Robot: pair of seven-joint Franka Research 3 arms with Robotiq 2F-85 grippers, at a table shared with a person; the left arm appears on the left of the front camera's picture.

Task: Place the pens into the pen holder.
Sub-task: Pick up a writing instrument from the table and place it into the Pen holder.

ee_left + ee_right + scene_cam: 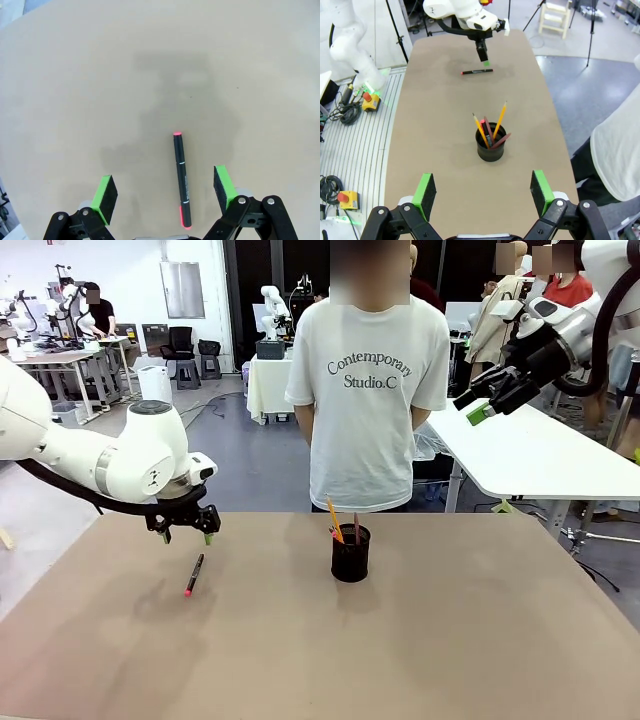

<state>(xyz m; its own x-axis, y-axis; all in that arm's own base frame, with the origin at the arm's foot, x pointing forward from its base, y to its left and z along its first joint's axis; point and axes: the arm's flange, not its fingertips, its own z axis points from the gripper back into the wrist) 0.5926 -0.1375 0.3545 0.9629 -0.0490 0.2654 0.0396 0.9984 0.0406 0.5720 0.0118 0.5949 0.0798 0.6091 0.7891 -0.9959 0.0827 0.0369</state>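
Note:
A black pen with red-pink ends (pixel 194 575) (pixel 181 180) (pixel 477 72) lies flat on the tan table (pixel 320 660). My left gripper (pixel 187 532) (pixel 166 195) (pixel 483 56) hovers just above it, open, with the pen between and below its green pads (pixel 105 197). The black mesh pen holder (pixel 350 553) (pixel 490 145) stands upright at the table's middle and holds several pens, among them yellow-orange pencils (pixel 499 120) and dark reddish sticks. My right gripper (pixel 490 400) (pixel 483 195) is raised high at the right, open and empty, looking down on the holder.
A person in a white T-shirt (pixel 368 390) stands at the table's far edge behind the holder. A white table (pixel 540 455) sits beyond at the right. Cables and an emergency stop button (pixel 368 100) lie on the floor beside the table.

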